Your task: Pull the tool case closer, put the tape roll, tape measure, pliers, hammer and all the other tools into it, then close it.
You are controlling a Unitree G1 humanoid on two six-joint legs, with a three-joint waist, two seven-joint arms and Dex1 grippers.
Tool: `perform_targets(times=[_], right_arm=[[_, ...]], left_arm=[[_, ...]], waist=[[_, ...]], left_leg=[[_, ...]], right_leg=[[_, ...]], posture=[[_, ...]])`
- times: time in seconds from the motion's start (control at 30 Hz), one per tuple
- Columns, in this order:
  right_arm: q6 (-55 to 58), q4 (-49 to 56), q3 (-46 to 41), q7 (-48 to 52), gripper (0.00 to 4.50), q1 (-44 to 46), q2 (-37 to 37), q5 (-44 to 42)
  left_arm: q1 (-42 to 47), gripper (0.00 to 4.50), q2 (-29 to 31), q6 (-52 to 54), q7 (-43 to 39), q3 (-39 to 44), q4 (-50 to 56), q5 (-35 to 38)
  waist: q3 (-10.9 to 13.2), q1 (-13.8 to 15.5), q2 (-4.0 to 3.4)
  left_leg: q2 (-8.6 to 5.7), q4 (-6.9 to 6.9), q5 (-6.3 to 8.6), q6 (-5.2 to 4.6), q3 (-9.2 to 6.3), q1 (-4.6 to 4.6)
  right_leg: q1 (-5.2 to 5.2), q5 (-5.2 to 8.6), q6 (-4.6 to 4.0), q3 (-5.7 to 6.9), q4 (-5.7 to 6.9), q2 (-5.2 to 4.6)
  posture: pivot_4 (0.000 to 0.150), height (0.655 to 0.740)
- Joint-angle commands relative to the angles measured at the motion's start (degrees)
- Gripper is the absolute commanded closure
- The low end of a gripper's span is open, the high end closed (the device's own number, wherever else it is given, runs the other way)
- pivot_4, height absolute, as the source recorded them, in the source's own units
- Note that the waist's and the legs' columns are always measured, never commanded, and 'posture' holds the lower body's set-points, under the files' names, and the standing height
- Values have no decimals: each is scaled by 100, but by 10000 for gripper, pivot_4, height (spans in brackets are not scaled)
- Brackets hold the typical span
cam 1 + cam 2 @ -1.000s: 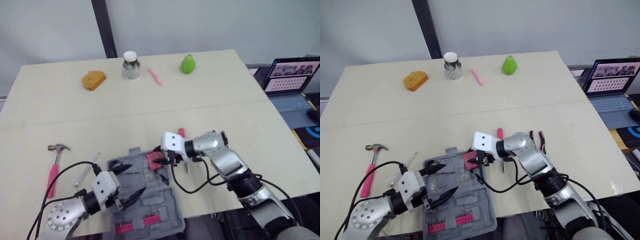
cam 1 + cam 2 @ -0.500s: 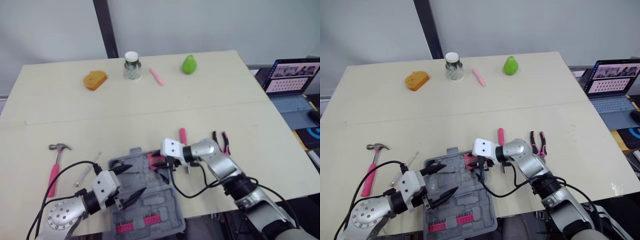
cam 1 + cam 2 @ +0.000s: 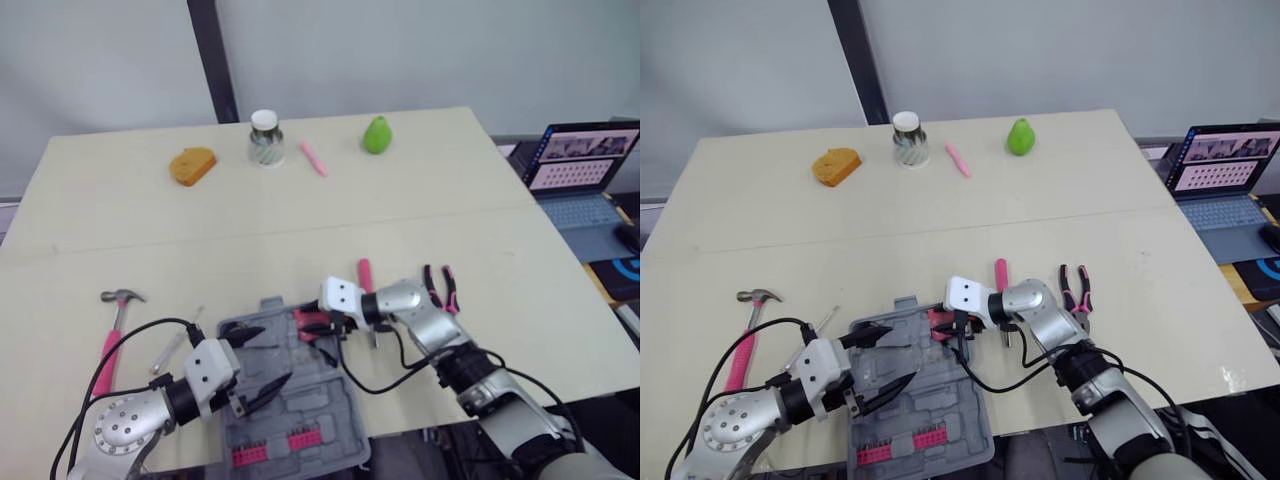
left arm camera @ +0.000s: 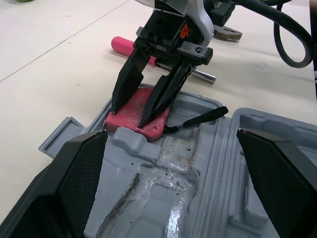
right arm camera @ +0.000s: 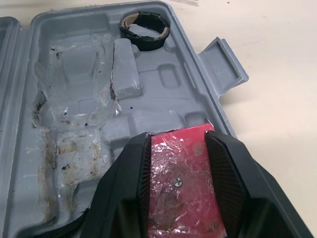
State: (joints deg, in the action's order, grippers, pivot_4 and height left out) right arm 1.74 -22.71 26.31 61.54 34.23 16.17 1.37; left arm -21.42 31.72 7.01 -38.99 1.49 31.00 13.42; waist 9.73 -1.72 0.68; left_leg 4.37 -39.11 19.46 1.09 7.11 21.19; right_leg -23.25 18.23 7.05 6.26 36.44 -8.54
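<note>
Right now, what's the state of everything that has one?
tool case: open, lying flat
tape roll: in the case
tape measure: gripped, at the case's rim
right gripper: shut on the tape measure
left gripper: open, above the case
hammer: on the table, outside the case
pliers: on the table, outside the case
laptop: open, screen lit
jar: lid on

We are seeing the right gripper (image 4: 128,116), clamping the tape measure (image 5: 181,168), blocking the tool case's (image 3: 300,412) far corner, with the table (image 3: 300,230) beyond lying open.
</note>
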Motion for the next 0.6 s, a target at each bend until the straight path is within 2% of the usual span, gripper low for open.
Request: perform_targets(times=[0.03,0.27,0.4,0.5,0.6], right_arm=[[156,-208,6,144,26784,-283,35,-46],[1164,1246,-703,428,26784,-422,354,-1014],[2078,2479,-1801,224,26784,-753,1078,-1817],[2190,2797,-2394,-9,18571,-1064,1379,-2066],[2502,2916,-3066,234,4715,-1636,2224,-2269]], left_arm=[[-26,0,45,-12,-34,85,167,100],[130,0,3,192,53,288,142,302],[398,0,172,725,52,963,-115,834],[466,0,329,859,35,1402,-381,913],[405,0,654,921,-52,2226,-974,957]], waist=[[-1,3,0],[6,16,-9],[17,44,-20],[17,30,-19],[18,24,-17]], left_leg=[[0,0,1,0,0,0],[0,0,5,-3,-3,12],[0,-1,6,-4,-8,24],[1,0,5,-2,-5,21],[2,8,7,0,-1,23]], right_leg=[[0,0,0,0,0,0],[-6,0,0,0,-1,-1],[-16,-1,0,1,-2,-1],[-15,0,0,10,-7,1],[-16,0,-1,12,-16,4]], posture=[[1500,7400],[1500,7400],[1500,7400],[1500,7400],[1500,7400]])
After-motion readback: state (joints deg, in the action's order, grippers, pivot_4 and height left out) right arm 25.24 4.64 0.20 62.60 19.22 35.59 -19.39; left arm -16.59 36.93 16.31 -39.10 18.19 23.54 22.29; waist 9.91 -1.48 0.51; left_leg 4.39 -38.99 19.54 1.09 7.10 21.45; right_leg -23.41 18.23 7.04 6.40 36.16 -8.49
